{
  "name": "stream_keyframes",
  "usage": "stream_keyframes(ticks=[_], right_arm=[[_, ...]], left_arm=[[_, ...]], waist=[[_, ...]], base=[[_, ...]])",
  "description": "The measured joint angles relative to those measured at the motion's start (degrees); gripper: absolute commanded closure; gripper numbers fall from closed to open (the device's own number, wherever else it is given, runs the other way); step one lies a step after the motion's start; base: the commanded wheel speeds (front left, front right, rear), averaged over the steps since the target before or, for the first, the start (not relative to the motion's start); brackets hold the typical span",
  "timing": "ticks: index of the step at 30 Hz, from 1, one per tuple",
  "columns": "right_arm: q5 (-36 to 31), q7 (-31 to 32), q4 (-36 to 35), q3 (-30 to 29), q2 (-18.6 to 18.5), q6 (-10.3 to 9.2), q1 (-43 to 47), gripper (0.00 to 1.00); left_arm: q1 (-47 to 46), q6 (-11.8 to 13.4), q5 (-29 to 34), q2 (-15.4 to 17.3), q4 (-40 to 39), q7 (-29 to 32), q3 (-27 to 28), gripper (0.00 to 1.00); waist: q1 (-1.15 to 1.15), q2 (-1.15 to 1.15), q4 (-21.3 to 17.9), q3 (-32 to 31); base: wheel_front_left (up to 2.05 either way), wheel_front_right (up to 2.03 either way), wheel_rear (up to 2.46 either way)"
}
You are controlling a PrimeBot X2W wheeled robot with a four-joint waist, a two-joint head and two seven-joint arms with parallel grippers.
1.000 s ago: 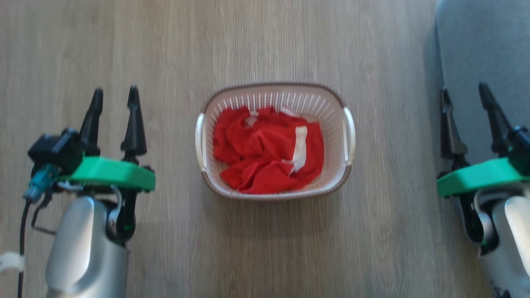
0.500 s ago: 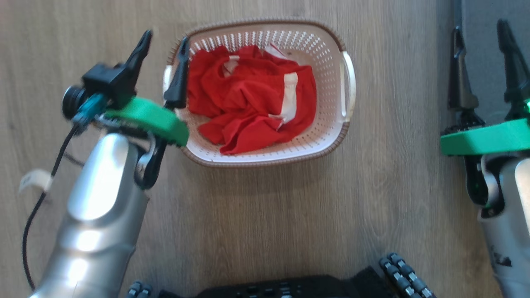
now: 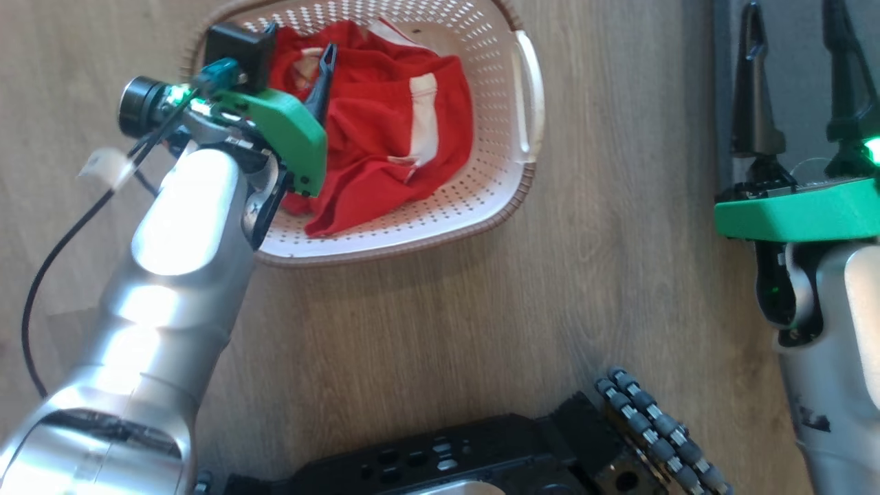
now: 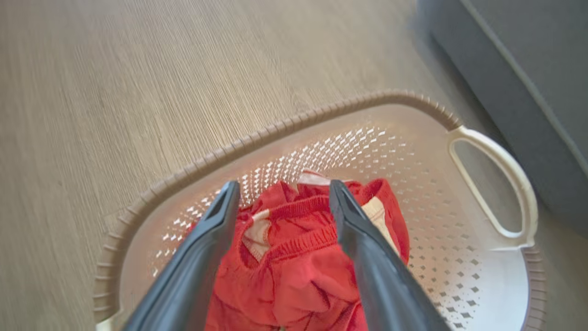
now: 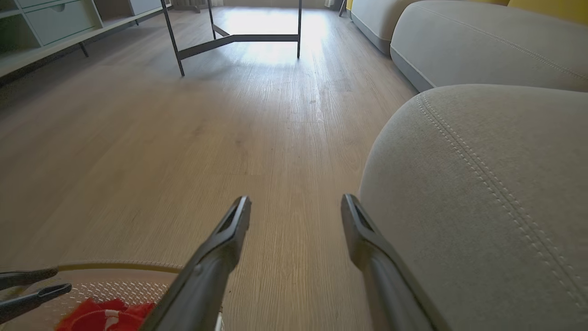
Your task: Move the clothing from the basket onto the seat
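Clothing: crumpled red heap inside the basket, which sits on the wood floor. No clear long axis; one white stripe runs up-down in head view.

Left gripper: fingers spread wide, straddling a ribbed red hem at the heap's left end. Nothing pinched; contact uncertain. Left forearm slants up from lower left, wrist tipped over the basket rim.

Right gripper: spread wide, empty, hovering by the edge of the seat, apart from the basket.

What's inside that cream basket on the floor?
Crumpled red clothing with white stripes lies in the basket; the left gripper hangs open over it. The basket's floor beneath the pile is hidden.
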Motion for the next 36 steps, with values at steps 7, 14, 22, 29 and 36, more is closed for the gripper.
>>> stream_keyframes(ticks=[7, 14, 22, 29, 36], right_arm=[[0.0, 0.0, -0.3, 0.5, 1.6, 0.0, -0.3, 0.0], [0.0, 0.0, -0.8, 1.4, 3.3, 0.0, -1.4, 0.0], [0.2, 0.0, -0.8, 2.4, 5.1, 0.0, -1.4, 0.0], [0.6, 0.0, -0.8, 3.2, 6.0, 0.0, -1.9, 0.0], [0.3, 0.0, -1.2, 2.8, 6.6, 0.0, -2.0, 0.0]], left_arm=[[-4.1, 2.2, 1.8, -0.5, 7.4, 6.3, -2.1, 0.0], [-8.0, 3.5, 2.0, 0.3, 12.7, 9.5, -2.1, 0.0], [-9.1, 3.3, 1.9, 2.3, 16.8, 11.9, -2.1, 0.0], [-10.5, 3.3, 1.3, 3.7, 18.3, 12.7, -2.4, 0.0], [-11.3, 2.8, 1.3, 4.2, 19.4, 12.6, -3.4, 0.0]], waist=[[0.0, 0.0, -2.8, 2.3], [0.0, 0.0, -6.1, 4.6], [-0.01, 0.0, -9.5, 7.2], [-0.01, 0.0, -11.4, 9.6], [-0.01, 0.01, -10.8, 10.8]], base=[[0.0, 0.0, 0.0], [0.0, 0.0, 0.0], [0.0, 0.0, 0.0], [0.0, 0.0, 0.0], [0.0, 0.0, 0.0]])
